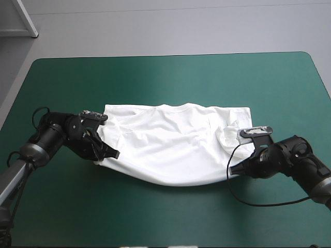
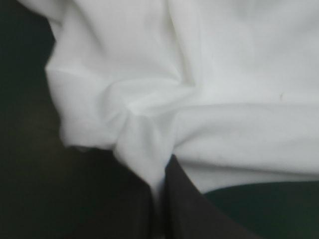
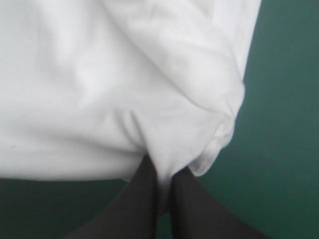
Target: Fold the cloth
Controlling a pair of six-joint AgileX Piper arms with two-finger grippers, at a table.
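T-shirt (image 1: 176, 144): white, short-sleeved, soft thin fabric. It lies spread at the middle of the desk (image 1: 170, 77), wider than it is deep. The far edge is nearly straight, with a shallow neckline curve at its middle. The near edge bows toward the near side of the desk in one smooth arc between the two claws. The surface is matte, with low rumples and long shallow creases. A small bunched fold, possibly a sleeve, sits near the right end.

The cover (image 1: 289, 88) is teal-green, smooth and flat, with rounded far corners, and is bare all around the garment.

Left claw (image 1: 111, 154): at the shirt's near left corner, low over the desk. In the left wrist view the black fingers (image 2: 187, 204) are pressed almost together, with a tongue of white fabric pinched between them. Creases fan out from the pinch point, and the fabric puffs into soft rounded folds just ahead of it.

Right claw (image 1: 231, 170): at the shirt's near right corner. In the right wrist view its two black fingers (image 3: 142, 199) form a narrow arch, nearly closed on a gathered pleat of fabric. Beside the pinch, a rolled hem with a stitched edge curls over. Ahead of the pinch, the fabric forms a broad white field with faint diagonal folds.

The two arms lie low, well apart, one at either end of the garment.
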